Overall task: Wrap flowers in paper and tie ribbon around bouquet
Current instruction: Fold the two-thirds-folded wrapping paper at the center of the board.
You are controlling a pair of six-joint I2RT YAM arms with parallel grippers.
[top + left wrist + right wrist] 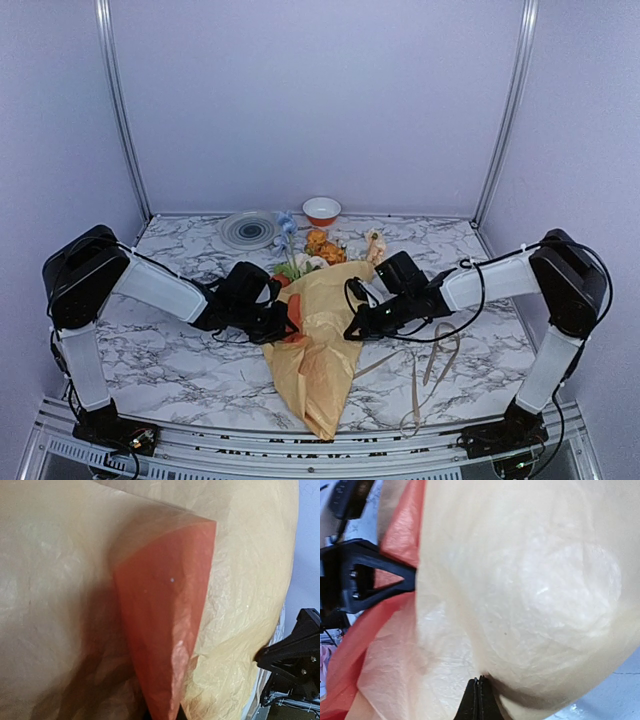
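Gently: thin paper, limp ribbon

On the marble table (170, 360) the paper (318, 370) lies folded into a loose cone, point toward the arms. It looks light, thin and springy, likely to reopen if let go and to tear if dragged; an edge or fold is the place to pinch. The flowers (318, 245) poke out at its far end; light and wiry, they would probably slide unless squeezed through the paper at the narrow part. The ribbon (438, 358) lies slack on the table just right of the paper: limp, best taken at a raised loop. The left gripper (287, 322) is clamped on an orange flap (165, 605); the right gripper (352, 328) is closed tight against the paper's right side, whether catching any I cannot tell.
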